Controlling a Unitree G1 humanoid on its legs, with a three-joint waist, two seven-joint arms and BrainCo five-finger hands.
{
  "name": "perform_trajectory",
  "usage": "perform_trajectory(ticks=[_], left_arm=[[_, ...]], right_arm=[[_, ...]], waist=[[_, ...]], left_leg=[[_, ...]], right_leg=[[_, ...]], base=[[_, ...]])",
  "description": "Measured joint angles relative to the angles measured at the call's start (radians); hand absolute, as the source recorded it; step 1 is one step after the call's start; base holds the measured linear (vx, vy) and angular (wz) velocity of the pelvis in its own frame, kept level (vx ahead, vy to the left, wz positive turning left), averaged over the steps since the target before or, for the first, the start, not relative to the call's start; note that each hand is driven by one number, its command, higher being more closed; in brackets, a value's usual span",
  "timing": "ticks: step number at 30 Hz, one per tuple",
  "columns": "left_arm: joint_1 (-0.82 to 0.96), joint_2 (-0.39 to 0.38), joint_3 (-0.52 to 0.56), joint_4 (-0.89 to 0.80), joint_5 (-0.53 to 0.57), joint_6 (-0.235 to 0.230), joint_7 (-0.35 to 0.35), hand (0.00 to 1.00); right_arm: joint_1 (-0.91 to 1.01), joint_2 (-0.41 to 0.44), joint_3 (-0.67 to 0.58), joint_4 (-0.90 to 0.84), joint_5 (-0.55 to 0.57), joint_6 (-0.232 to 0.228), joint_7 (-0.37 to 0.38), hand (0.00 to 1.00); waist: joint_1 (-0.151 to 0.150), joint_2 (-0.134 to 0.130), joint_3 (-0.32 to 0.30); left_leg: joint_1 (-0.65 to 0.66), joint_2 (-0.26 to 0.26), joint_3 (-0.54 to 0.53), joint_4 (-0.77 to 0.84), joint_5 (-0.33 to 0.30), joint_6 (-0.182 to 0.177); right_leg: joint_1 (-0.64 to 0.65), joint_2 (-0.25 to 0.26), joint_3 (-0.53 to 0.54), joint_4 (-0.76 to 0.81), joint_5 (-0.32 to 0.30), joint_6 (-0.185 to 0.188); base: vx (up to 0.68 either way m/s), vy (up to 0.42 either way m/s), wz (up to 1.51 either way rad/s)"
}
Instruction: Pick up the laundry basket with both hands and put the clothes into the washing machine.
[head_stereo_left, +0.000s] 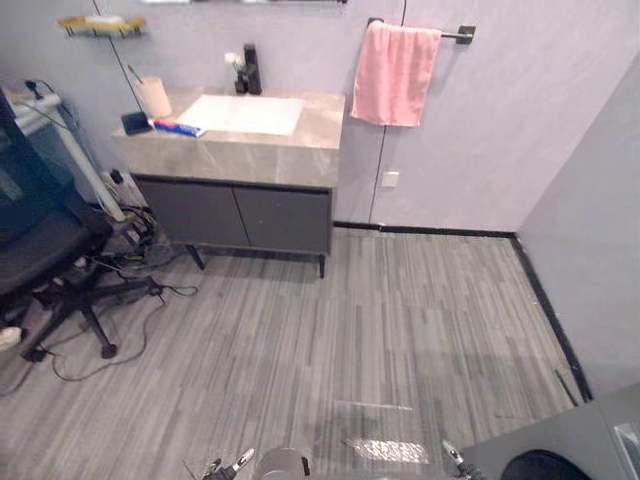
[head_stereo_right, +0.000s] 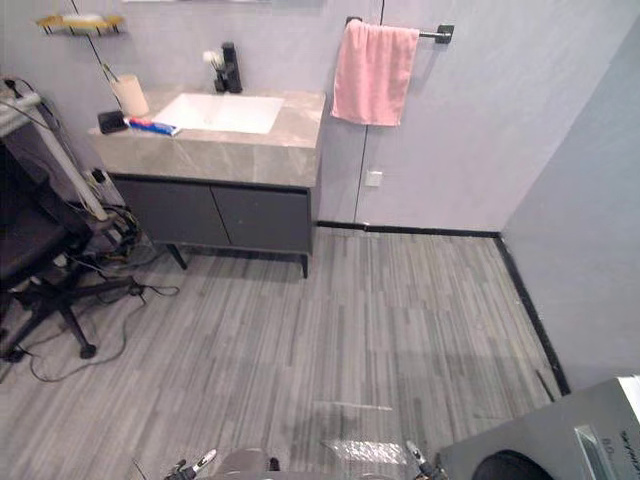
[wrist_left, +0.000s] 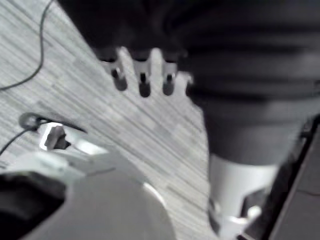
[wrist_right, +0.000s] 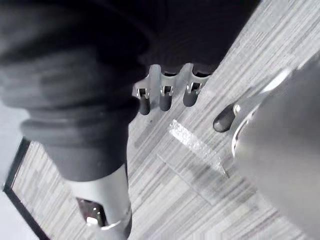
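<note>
The washing machine (head_stereo_left: 570, 445) is a grey box with a dark round door, at the lower right corner of the eye views and also in the right eye view (head_stereo_right: 540, 445). My left hand (wrist_left: 144, 82) hangs over the grey plank floor, fingers relaxed and holding nothing. My right hand (wrist_right: 165, 95) hangs the same way over the floor, its thumb (wrist_right: 224, 118) apart from the fingers and nothing in it. Fingertips of the left hand (head_stereo_left: 228, 467) and the right hand (head_stereo_left: 452, 459) peek in at the bottom edge of the left eye view.
A grey vanity cabinet (head_stereo_left: 235, 215) with a white sink (head_stereo_left: 243, 113) stands against the far wall. A pink towel (head_stereo_left: 393, 74) hangs on a rail. A black office chair (head_stereo_left: 40, 250) and loose cables (head_stereo_left: 130, 290) are at the left. A shiny tape strip (head_stereo_left: 385, 450) lies on the floor.
</note>
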Motion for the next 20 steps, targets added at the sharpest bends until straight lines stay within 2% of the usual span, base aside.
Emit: perform_trajectory(ticks=[1,2,3,4,5,6,8,11,12,18,20], left_arm=[[0.001,0.0,-0.002,0.0,0.001,0.0,0.0,0.0],[0.007,-0.005,-0.002,0.002,0.001,0.001,0.001,0.0],[0.009,-0.006,0.002,0.015,0.001,0.004,0.004,0.0],[0.017,0.003,0.004,0.015,0.0,0.003,0.006,0.0],[0.022,0.023,0.003,0.016,0.002,0.005,0.014,0.0],[0.039,0.037,0.004,0.019,0.002,0.01,0.019,0.0],[0.044,0.047,0.003,0.027,0.009,0.014,0.02,0.0],[0.038,0.045,-0.003,0.04,0.023,0.013,0.019,0.0],[0.036,0.045,-0.008,0.045,0.023,0.012,0.019,0.0],[0.031,0.053,-0.047,0.049,0.023,0.01,0.02,0.0],[0.025,0.054,-0.05,0.049,0.023,0.01,0.02,0.0]], right_arm=[[-0.003,-0.003,0.013,0.0,0.001,0.0,0.001,0.0],[-0.004,-0.014,0.033,-0.002,0.001,-0.002,0.002,0.0],[-0.017,-0.021,0.039,0.009,0.0,0.001,-0.001,0.0],[-0.012,-0.013,0.039,0.012,0.0,0.003,-0.001,0.0],[0.002,0.005,0.04,0.019,-0.001,0.004,-0.001,0.0],[0.016,0.025,0.039,0.023,-0.002,0.01,-0.001,0.0],[0.027,0.033,0.04,0.033,-0.003,0.015,0.002,0.0],[0.031,0.021,0.037,0.05,-0.018,0.022,0.004,0.0],[0.035,0.017,0.037,0.05,-0.025,0.023,0.003,0.0],[0.034,0.012,0.042,0.05,-0.033,0.024,0.005,0.0],[0.036,0.007,0.068,0.05,-0.033,0.024,0.005,0.0]], waist=[[0.001,0.003,-0.001],[0.007,0.02,-0.007],[0.008,0.023,-0.002],[0.006,-0.002,0.0],[0.007,-0.043,-0.001],[0.01,-0.07,-0.017],[0.006,-0.087,-0.028],[-0.001,-0.073,-0.029],[-0.013,-0.069,-0.03],[-0.015,-0.064,-0.03],[-0.015,-0.064,-0.03]], left_leg=[[0.013,0.012,-0.005,-0.135,0.023,-0.004],[0.021,0.028,-0.019,-0.278,0.099,-0.005],[0.034,0.013,-0.007,-0.313,0.155,0.026],[0.054,-0.007,0.007,-0.352,0.165,0.03],[0.09,-0.041,0.026,-0.417,0.187,0.044],[0.121,-0.069,0.037,-0.482,0.21,0.05],[0.174,-0.103,0.042,-0.584,0.25,0.058],[0.266,-0.121,0.041,-0.722,0.316,0.063],[0.298,-0.124,0.039,-0.762,0.336,0.06],[0.309,-0.111,0.04,-0.763,0.339,0.055],[0.31,-0.113,0.04,-0.763,0.341,0.053]], right_leg=[[-0.003,-0.004,0.002,-0.001,-0.011,0.017],[-0.013,0.005,0.007,-0.001,-0.028,0.044],[-0.018,-0.01,0.014,0.009,-0.045,0.057],[-0.02,-0.03,0.017,0.015,-0.051,0.056],[-0.022,-0.064,0.023,0.024,-0.061,0.065],[-0.027,-0.087,0.033,0.025,-0.066,0.06],[-0.026,-0.11,0.041,0.019,-0.066,0.057],[0.001,-0.114,0.038,0.018,-0.046,0.051],[0.017,-0.109,0.036,0.018,-0.045,0.051],[0.031,-0.095,0.032,0.006,-0.047,0.055],[0.042,-0.098,0.025,-0.013,-0.054,0.073]], base=[[0.07,0.132,-0.27],[0.09,0.222,-0.21],[0.07,0.193,-0.14],[0.08,0.204,-0.04],[0.07,0.124,-0.1],[0.07,0.115,-0.11],[0.07,0.09,-0.11],[0.05,0.036,-0.01],[0.0,0.0,0.0],[-0.02,-0.041,-0.02],[-0.04,-0.036,0.01]])
